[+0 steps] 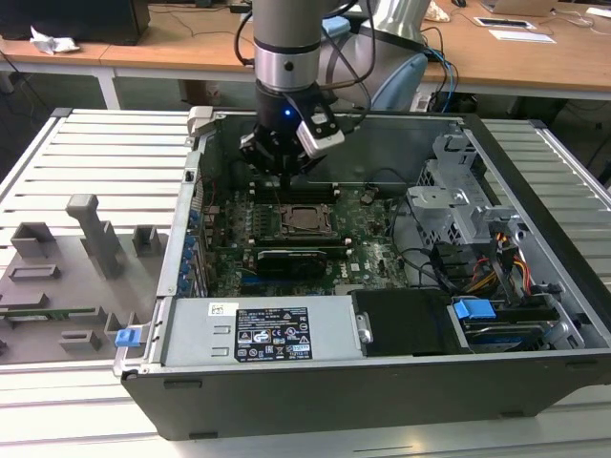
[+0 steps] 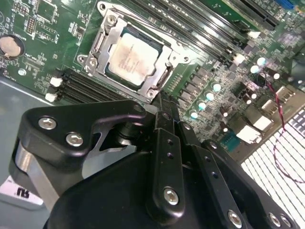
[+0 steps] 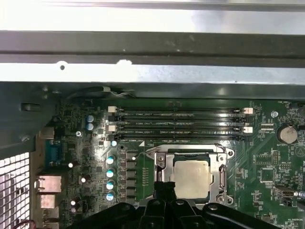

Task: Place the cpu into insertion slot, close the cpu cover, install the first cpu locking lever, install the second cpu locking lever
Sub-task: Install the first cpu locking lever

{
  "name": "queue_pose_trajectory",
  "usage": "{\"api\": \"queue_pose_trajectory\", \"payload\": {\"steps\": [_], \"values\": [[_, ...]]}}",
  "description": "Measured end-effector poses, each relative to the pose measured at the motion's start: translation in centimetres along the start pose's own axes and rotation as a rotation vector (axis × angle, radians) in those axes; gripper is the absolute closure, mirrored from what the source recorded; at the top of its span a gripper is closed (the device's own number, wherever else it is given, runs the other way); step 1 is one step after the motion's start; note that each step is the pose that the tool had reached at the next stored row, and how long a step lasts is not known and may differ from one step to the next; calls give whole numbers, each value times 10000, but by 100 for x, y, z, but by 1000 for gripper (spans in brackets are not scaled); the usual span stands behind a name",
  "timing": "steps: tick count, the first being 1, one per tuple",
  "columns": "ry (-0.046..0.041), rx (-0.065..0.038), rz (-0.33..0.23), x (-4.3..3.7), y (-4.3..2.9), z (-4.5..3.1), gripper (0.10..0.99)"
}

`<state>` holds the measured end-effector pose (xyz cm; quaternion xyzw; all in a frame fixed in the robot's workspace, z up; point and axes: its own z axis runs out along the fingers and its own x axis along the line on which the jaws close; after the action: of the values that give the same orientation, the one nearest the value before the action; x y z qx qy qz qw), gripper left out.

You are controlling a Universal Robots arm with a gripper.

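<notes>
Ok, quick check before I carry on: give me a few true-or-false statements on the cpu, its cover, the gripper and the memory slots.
1. The cpu lies in the insertion slot. True.
2. The cpu cover stands raised open. False: it lies down flat, framing the chip.
3. The gripper holds the cpu. False: its tips are at the socket's edge, beside the chip.
4. Long memory slots run alongside the socket. True.
</notes>
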<state>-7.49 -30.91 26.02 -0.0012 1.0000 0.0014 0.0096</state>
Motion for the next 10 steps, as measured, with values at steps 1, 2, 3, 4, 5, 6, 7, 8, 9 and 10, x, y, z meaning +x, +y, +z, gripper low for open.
{"api": "queue_pose_trajectory", "payload": {"steps": [1,2,3,4,5,6,7,8,9,10], "values": [[0,-1,-1,15,0,-8,980],[0,-1,-1,43,0,-10,980],[-1,-1,-1,74,0,-11,980],[0,1,0,104,0,-12,980],[0,1,-1,138,0,-13,980],[0,0,-1,170,1,-13,980],[1,1,-1,196,1,-14,980],[1,0,0,227,2,-14,980],[1,0,-1,252,2,-15,980],[0,0,-1,277,4,-15,980]]}}
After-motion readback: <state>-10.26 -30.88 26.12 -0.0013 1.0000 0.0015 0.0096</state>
